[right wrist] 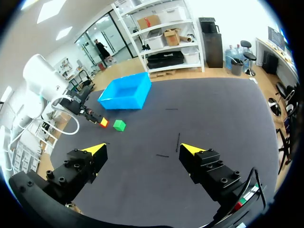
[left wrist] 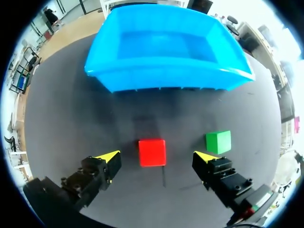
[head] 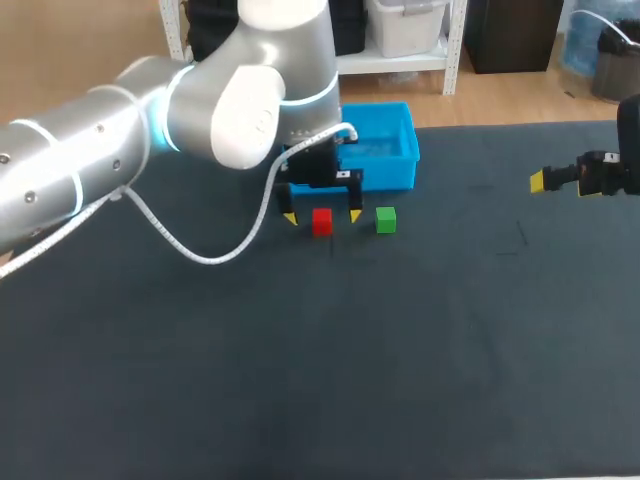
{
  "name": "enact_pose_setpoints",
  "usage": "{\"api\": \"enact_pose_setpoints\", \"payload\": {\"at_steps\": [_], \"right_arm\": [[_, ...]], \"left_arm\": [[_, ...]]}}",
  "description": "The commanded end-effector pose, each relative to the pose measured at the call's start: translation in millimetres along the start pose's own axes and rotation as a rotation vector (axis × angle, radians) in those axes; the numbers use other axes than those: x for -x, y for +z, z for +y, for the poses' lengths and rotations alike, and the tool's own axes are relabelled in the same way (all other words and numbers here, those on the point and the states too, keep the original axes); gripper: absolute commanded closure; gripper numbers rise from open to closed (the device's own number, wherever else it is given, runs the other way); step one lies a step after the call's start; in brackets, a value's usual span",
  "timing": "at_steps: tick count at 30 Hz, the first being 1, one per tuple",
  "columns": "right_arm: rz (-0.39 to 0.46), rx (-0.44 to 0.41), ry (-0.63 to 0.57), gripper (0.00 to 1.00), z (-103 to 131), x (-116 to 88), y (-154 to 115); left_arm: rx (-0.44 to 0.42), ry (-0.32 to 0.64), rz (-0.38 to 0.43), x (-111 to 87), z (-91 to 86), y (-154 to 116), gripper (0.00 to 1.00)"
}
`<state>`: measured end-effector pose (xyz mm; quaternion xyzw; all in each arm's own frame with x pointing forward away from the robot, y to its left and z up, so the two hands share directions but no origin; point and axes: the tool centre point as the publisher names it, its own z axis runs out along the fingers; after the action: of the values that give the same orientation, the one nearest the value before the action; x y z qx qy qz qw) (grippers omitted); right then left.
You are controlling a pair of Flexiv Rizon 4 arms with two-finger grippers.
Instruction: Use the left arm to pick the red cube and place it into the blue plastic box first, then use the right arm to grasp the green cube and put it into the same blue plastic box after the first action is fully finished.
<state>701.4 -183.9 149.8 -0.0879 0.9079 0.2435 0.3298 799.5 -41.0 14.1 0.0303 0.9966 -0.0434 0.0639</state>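
Dark matting covers the table (head: 400, 380); toward its far edge the left gripper (left wrist: 157, 157) stands spread wide astride the red cube (left wrist: 152, 153), a small plain block touching neither finger. Just outside one finger sits the green cube (left wrist: 218, 141), and the blue plastic box (left wrist: 166, 78) lies beyond both. By the table's right edge the right gripper (right wrist: 142, 149) hangs with fingers parted, holding nothing.

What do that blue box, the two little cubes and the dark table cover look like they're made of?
The blue box looks like moulded plastic: smooth, slightly glossy walls, flared rim. The red cube and green cube have flat, matt colour and crisp edges; painted wood, foam or plastic, I cannot tell. The table cover looks like dark matt cloth or felt.
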Motion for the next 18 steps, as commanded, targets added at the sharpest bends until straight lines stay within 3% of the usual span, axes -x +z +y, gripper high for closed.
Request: {"api": "enact_pose_setpoints", "payload": {"at_steps": [1,18], "right_arm": [[0.0,0.0,-0.001,0.0,0,0,-1],[0.0,0.0,-0.001,0.0,0,0,-1]], "left_arm": [[0.0,-0.007,0.002,3.4,5.0,4,0.0],[0.051,-0.063,0.02,12.9,5.5,18,0.0]]}}
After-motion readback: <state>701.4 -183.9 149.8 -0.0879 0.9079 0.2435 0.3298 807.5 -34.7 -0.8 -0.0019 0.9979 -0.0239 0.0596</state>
